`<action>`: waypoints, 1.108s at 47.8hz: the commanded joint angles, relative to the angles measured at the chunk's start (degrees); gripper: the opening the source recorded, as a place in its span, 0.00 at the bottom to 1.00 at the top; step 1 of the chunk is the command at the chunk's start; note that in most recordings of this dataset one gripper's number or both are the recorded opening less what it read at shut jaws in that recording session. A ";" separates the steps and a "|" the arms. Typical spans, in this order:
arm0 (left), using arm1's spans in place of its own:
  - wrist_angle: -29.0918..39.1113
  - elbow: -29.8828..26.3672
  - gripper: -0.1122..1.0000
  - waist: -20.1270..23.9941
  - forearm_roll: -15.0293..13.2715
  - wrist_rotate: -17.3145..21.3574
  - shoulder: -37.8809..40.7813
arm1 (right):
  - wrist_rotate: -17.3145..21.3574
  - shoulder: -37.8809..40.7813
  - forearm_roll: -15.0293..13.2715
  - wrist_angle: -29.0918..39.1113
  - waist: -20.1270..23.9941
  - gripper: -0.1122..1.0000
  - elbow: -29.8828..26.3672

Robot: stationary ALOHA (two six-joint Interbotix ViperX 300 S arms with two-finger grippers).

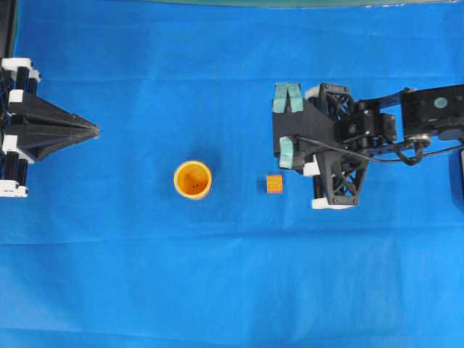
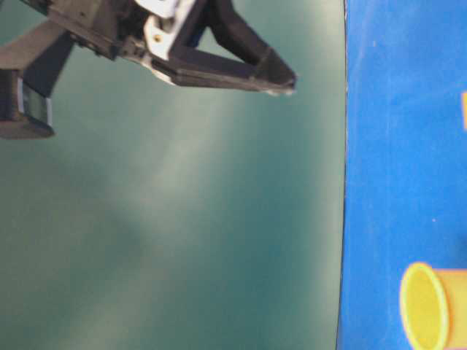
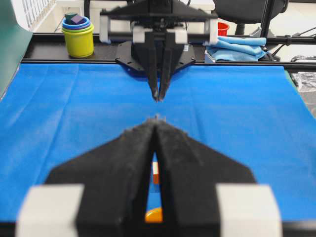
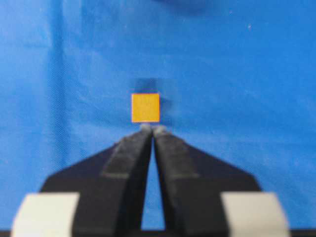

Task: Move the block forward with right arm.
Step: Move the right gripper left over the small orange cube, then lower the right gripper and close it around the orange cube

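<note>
The jaws of the right gripper (image 4: 152, 130) are almost closed and hold nothing, just beside the block (image 4: 145, 107) on the blue table (image 1: 109, 275), so the approach is in hand, and next they must open around it.

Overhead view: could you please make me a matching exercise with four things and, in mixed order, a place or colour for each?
1 block
2 cup
3 left end effector
4 cloth

a blue, under everything
b at the left edge
c round, yellow-orange
d small cube, right of the cup in the picture

Pairs: 1-d, 2-c, 3-b, 4-a
</note>
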 commanded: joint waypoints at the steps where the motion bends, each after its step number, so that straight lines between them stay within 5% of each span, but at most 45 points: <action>1: -0.35 -1.85 0.11 -0.09 0.18 -0.09 0.26 | 0.00 0.26 0.09 -0.88 0.26 0.32 -1.32; 17: -0.44 -1.93 0.11 -0.09 0.18 -0.09 0.18 | 0.00 4.22 0.09 -3.69 0.35 0.56 -1.23; 53: -0.35 -2.29 0.11 -0.09 0.18 -0.09 0.18 | 0.00 15.47 0.70 -10.72 0.70 0.67 -0.62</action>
